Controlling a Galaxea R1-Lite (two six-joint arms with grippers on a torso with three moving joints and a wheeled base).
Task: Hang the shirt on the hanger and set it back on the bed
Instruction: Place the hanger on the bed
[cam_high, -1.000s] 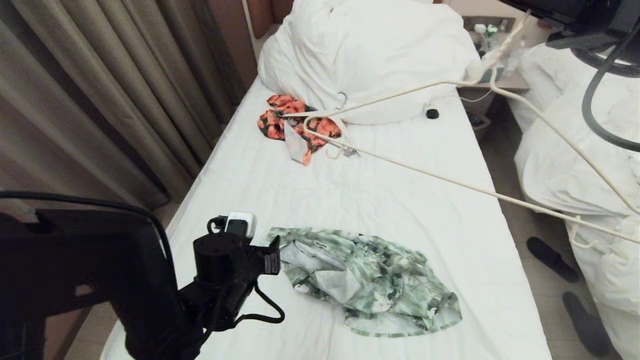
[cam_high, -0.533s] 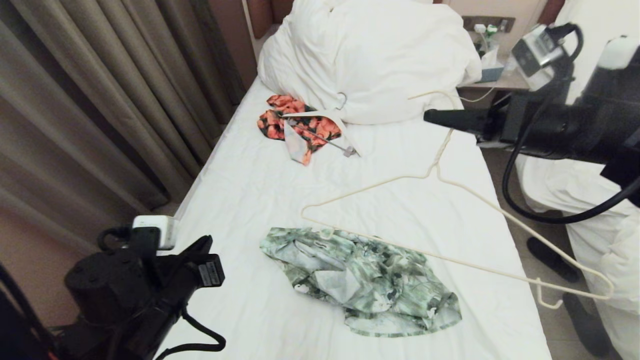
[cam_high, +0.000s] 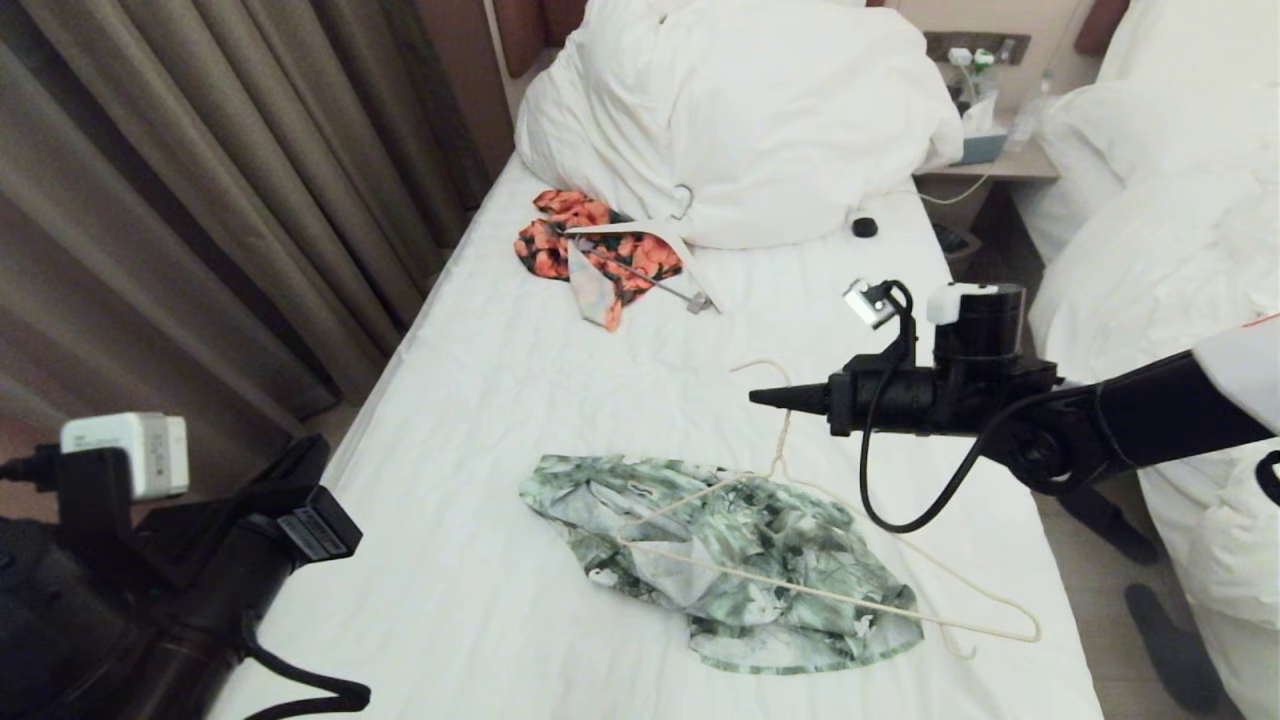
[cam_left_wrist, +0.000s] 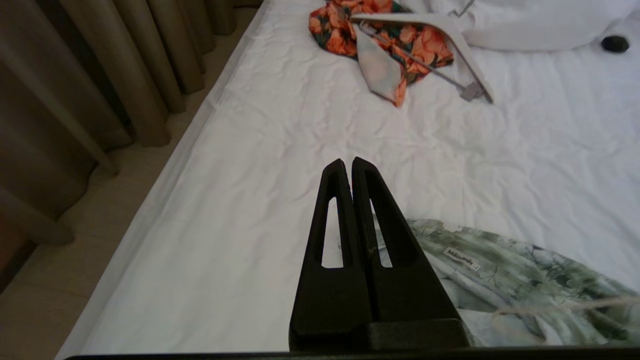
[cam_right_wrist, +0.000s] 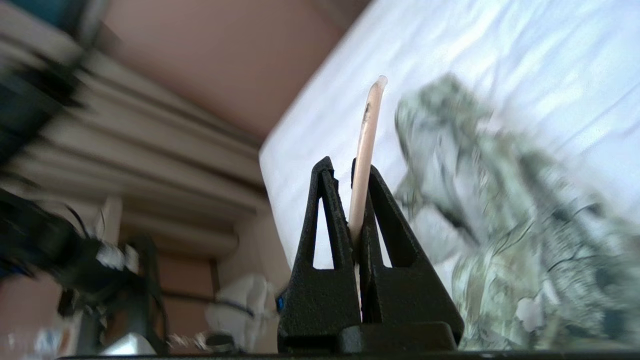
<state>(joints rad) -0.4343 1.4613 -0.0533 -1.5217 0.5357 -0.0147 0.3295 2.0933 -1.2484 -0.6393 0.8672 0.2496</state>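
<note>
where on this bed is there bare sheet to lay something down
Bare sheet on the bed lies between the shirt and the orange garment, and along the curtain-side edge. It is crowded at the shirt, where the right gripper holds the hanger.

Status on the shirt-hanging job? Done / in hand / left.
Done: the right gripper has picked up the thin cream wire hanger, shut on its hook.
In hand: the hanger's triangle hangs over the crumpled green-and-white floral shirt, not threaded into it.
Left: the shirt lies loose on the white-sheeted bed; the left gripper is shut and empty beside it. Hanging and setting down remain.
</note>
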